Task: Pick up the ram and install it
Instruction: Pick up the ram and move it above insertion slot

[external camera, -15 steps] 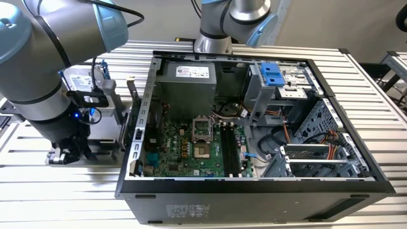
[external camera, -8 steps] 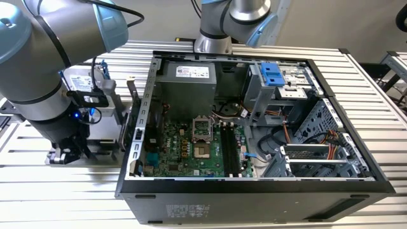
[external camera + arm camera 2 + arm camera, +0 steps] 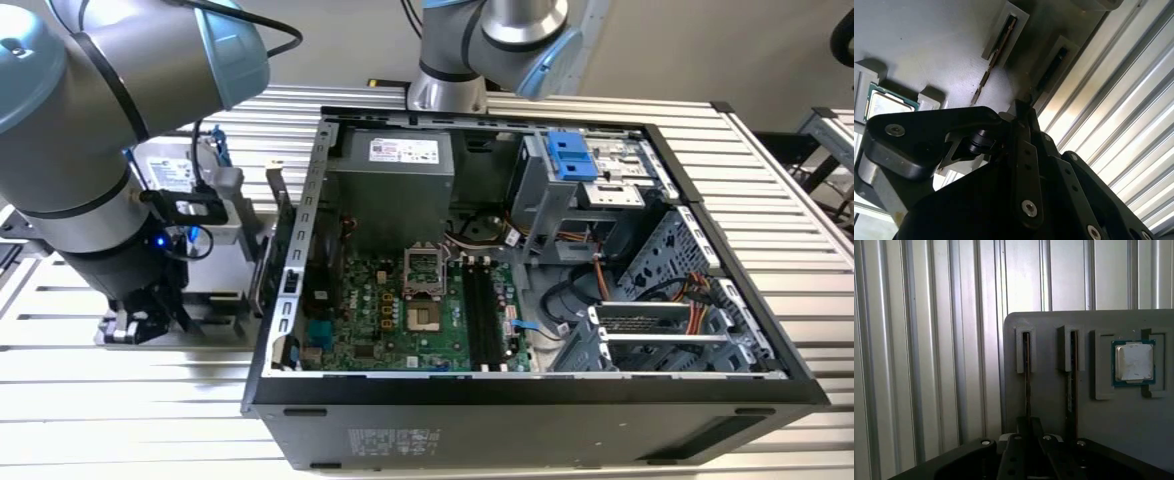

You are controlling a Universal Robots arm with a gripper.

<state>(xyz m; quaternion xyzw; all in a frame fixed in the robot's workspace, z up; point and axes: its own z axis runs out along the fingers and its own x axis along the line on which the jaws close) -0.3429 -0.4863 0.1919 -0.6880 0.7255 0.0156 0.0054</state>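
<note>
Two rams stand on edge in slotted holders on a grey tray. The ram nearest the tray's edge runs straight into my gripper, whose fingers are pressed together on its thin edge. It still sits in its holder. In the second wrist view the same ram leads to the gripper. The other ram stands beside it, untouched. In the exterior view my gripper is low over the tray, to the left of the open computer case. The black memory slots lie on the motherboard.
A square silver processor chip rests in a tray pocket beside the rams. A silver hard drive stands behind the arm. A second arm base stands behind the case. The table is ribbed aluminium.
</note>
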